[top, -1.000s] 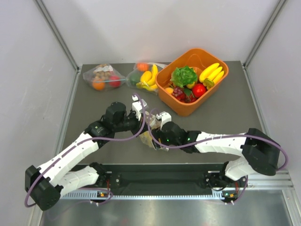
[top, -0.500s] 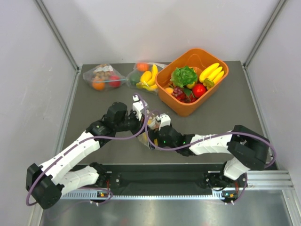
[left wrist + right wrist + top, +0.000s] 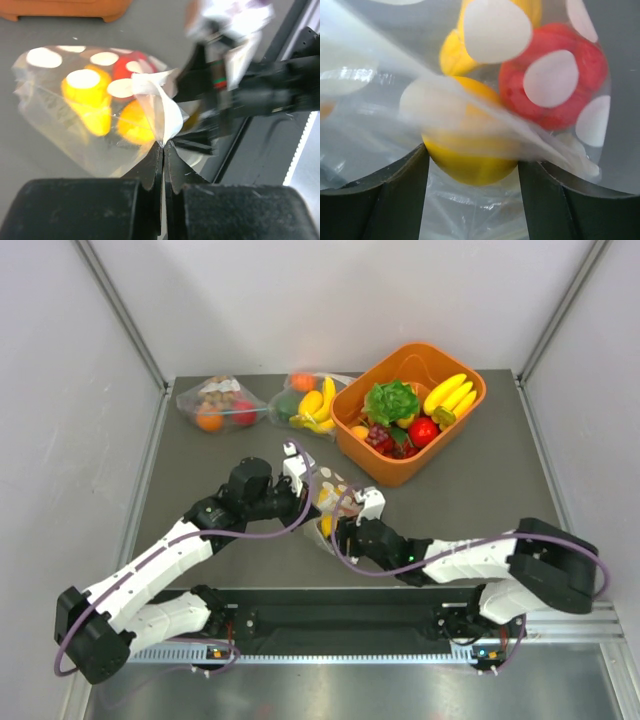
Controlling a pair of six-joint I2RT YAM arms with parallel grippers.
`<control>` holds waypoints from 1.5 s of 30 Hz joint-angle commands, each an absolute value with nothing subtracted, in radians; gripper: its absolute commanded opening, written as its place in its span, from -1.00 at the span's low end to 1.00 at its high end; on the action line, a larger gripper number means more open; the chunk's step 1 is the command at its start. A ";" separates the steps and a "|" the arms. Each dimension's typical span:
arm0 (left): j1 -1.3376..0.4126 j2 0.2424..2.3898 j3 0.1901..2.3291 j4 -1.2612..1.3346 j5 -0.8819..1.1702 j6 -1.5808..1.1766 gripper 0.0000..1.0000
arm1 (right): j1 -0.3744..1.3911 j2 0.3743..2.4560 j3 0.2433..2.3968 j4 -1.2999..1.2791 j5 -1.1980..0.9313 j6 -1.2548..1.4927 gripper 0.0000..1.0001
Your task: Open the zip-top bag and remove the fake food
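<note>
Grey matte tabletop (image 3: 200,455) boxed in by white walls, seen from above. Along the far edge, a plain clear plastic bag (image 3: 220,403) of toy produce, a second such bag (image 3: 305,400) just right of it, then a deep orange plastic bin (image 3: 395,472) holding lettuce, bananas and grapes. Near the table's middle, between the two arm tips, the clear soft zip-top bag (image 3: 330,502) printed with cream-white dots. Left gripper (image 3: 303,483) at its left side, right gripper (image 3: 342,528) at its near side.

From the left wrist: left gripper (image 3: 163,150) clamped tight on a folded edge of the zip-top bag (image 3: 55,135). Inside the bag, fake food (image 3: 95,107): glossy yellow pieces and a red round fruit (image 3: 131,67). Right gripper (image 3: 202,135) blurred, just right of the pinch. Orange bin (image 3: 60,7) along the top edge.

From the right wrist: dark fingers (image 3: 395,200) of the right gripper (image 3: 471,157) standing apart, a bagged yellow fruit (image 3: 470,170) filling the gap. Squeezing it or merely around it: cannot tell. Red round fruit (image 3: 560,85) up right, behind the dots.
</note>
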State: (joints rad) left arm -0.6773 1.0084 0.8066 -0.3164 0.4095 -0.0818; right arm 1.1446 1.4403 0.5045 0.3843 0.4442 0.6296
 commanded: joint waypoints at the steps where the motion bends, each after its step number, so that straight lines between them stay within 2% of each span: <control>1: -0.675 0.997 0.836 -0.252 0.348 -0.091 -1.00 | 1.161 1.277 0.433 0.368 0.531 0.620 -0.07; 14: -0.675 1.015 0.848 -0.282 0.255 -0.095 -1.00 | 1.161 0.770 0.328 0.154 0.417 0.623 -0.13; 19: -0.675 1.019 0.850 -0.285 0.252 -0.095 -1.00 | 1.161 0.618 0.365 0.017 0.408 0.609 -0.14; 24: -0.675 1.017 0.850 -0.284 0.256 -0.094 -1.00 | 1.161 0.552 0.490 -0.158 0.500 0.537 -0.14; 31: -0.675 1.016 0.851 -0.285 0.264 -0.094 -1.00 | 1.069 0.667 0.725 -0.232 0.523 0.358 -0.20; 34: -0.675 1.016 0.851 -0.284 0.265 -0.095 -1.00 | 0.893 0.748 0.805 -0.212 0.375 0.302 -0.23; 35: -0.675 1.015 0.851 -0.285 0.267 -0.094 -1.00 | 0.776 0.791 0.837 -0.201 0.251 0.290 -0.26; 38: -0.675 1.014 0.851 -0.284 0.271 -0.094 -1.00 | 0.593 0.917 0.924 -0.166 0.077 0.259 -0.28; 45: -0.675 1.012 0.851 -0.285 0.270 -0.092 -1.00 | 0.417 1.192 1.052 -0.163 -0.008 0.230 -0.31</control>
